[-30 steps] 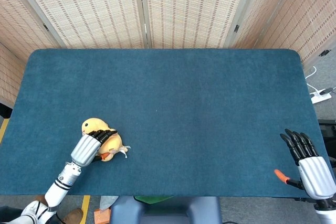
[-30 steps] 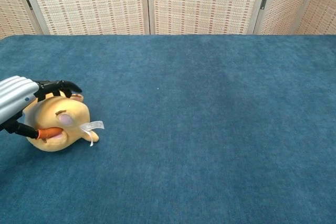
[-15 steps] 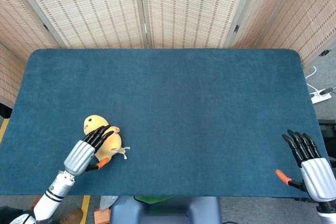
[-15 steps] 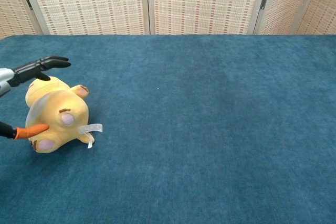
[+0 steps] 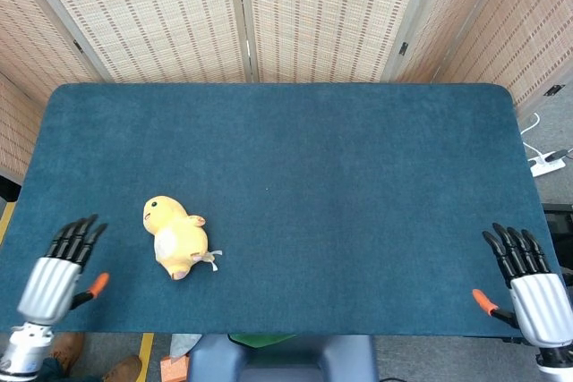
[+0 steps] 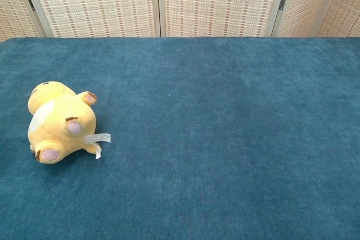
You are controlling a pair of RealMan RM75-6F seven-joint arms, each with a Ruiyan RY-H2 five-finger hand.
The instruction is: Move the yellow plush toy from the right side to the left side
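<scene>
The toy (image 5: pixel 175 239) lies free on the worktop's (image 5: pixel 340 185) left, head pointing away. The left hand (image 5: pixel 55 276) has released it, fingers spread and empty; right hand (image 5: pixel 528 279) likewise.

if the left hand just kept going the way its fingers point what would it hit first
Nothing, as far as the head view shows. The left hand points up and slightly right across bare blue table, passing left of the yellow plush toy, though height is unclear.

Bright, even, diffuse lighting throughout; no glare. Only a faint soft shadow beneath the yellow plush toy (image 6: pixel 61 123) on the table (image 6: pixel 225 139). Sharp focus in both views, without motion blur. Slight bowing of straight lines toward the head view's edges.
</scene>
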